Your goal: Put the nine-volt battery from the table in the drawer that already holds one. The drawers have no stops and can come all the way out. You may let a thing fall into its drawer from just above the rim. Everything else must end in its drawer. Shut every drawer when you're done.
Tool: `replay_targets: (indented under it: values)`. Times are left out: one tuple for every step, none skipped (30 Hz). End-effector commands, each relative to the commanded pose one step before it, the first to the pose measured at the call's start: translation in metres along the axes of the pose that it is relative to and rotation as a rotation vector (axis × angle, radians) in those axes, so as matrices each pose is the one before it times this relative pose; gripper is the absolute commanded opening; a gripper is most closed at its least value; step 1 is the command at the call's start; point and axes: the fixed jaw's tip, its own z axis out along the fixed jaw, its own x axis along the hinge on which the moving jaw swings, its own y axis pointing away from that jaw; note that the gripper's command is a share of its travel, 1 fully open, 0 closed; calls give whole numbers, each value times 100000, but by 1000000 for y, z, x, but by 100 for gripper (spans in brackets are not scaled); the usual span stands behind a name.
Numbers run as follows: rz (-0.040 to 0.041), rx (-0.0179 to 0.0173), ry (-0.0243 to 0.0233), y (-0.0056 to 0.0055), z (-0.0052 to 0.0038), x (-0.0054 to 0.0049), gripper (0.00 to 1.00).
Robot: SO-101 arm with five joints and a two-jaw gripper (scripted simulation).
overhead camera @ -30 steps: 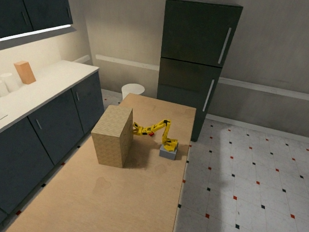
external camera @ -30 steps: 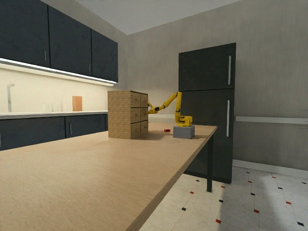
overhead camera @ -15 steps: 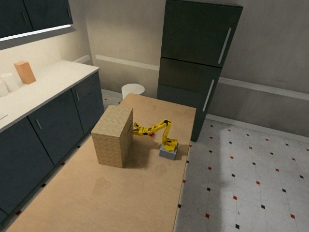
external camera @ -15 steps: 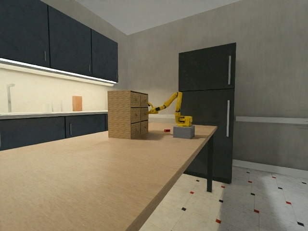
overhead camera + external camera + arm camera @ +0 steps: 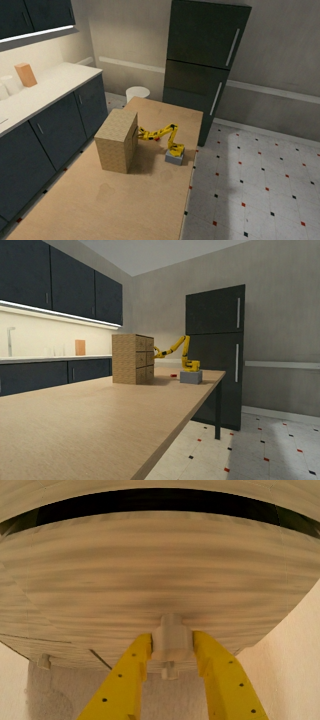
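The wooden cabinet [image 5: 111, 155] [image 5: 124, 361] has two columns of three drawers. My gripper [image 5: 138, 136] [image 5: 154, 357] [image 5: 172, 639] is shut on the knob of the far middle drawer [image 5: 149, 358] [image 5: 160, 565], one yellow finger on each side. This drawer stands slightly out, with a dark gap above its front in the wrist view. The other drawers look shut, and their contents are hidden. The red nine-volt battery [image 5: 157, 138] [image 5: 173, 375] lies on the table between the cabinet and the arm's base, partly covered by the arm in the top view.
The arm's grey base block [image 5: 173, 158] [image 5: 190, 376] stands near the table's right edge. The wooden table [image 5: 144, 201] [image 5: 90, 420] carries the cabinet and arm. Another drawer's knob [image 5: 44, 661] shows at the lower left of the wrist view.
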Motion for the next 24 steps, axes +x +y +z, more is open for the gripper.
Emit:
replay_targets:
  values:
    - [-40, -431, -478, 885, -2494, -73, 0]
    - [0, 0, 1, -1, 0, 1, 0]
    - [0, 0, -1, 1, 0, -1, 0]
    - [0, 0, 0, 0, 0, 0, 0]
    - [0, 0, 0, 0, 0, 0, 0]
    - [1, 2, 1, -7, -536, 174, 0]
    - [1, 2, -1, -6, -535, 174, 0]
    - [1, 2, 1, -7, -534, 179, 0]
    - [1, 2, -1, -6, -533, 179, 0]
    - [1, 2, 1, -7, -532, 184, 0]
    - [1, 2, -1, -6, -532, 184, 0]
    - [1, 2, 1, -7, -531, 189, 0]
    - [1, 2, -1, -6, -530, 189, 0]
    - [1, 2, 1, -7, -529, 194, 0]
    - [1, 2, -1, -6, -528, 194, 0]
    - [1, 2, 1, -7, -527, 199, 0]
    - [1, 2, -1, -6, -526, 199, 0]
    - [1, 2, 1, -7, -526, 204, 0]
    - [1, 2, -1, -6, -525, 204, 0]
    - [1, 2, 1, -7, -524, 209, 0]
    - [0, 0, 0, 0, 0, 0, 0]
    - [0, 0, 0, 0, 0, 0, 0]
    - [1, 2, -1, -6, -523, 209, 0]
    - [1, 2, 1, -6, -418, 171, 0]
